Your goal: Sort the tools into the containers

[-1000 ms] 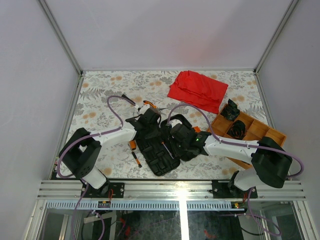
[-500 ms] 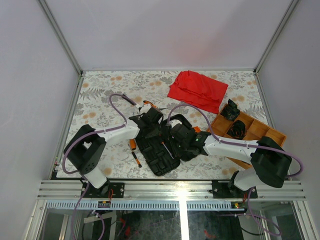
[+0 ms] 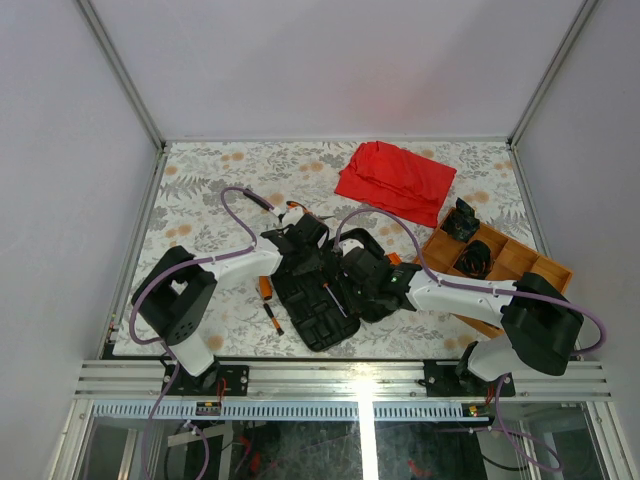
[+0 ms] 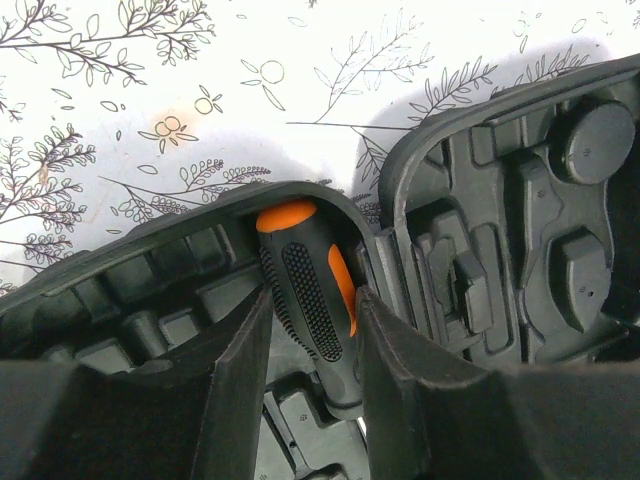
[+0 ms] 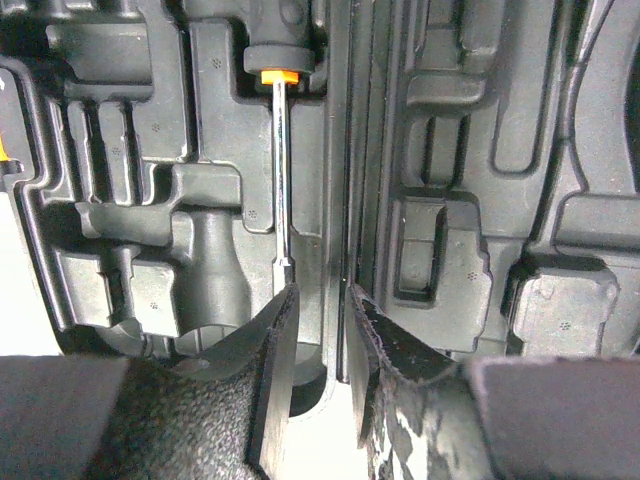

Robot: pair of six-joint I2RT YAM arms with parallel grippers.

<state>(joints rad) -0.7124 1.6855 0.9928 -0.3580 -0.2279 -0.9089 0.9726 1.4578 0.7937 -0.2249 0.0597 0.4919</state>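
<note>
While my left fingers (image 4: 235, 400) clamp a screwdriver (image 4: 310, 300) in the open tool case (image 3: 312, 318), my right fingers (image 5: 268, 400) straddle its middle ridge (image 5: 345, 180). They do not grip it.

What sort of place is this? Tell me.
Likely a robotics lab test cell: aluminium frame, white walls, left arm and right arm bolted to it, tool case on floral cloth.

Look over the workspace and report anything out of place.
An orange-handled tool and a slim screwdriver lie loose on the table just left of the open tool case, outside its moulded slots, while one long-shafted driver already lies inside.
</note>
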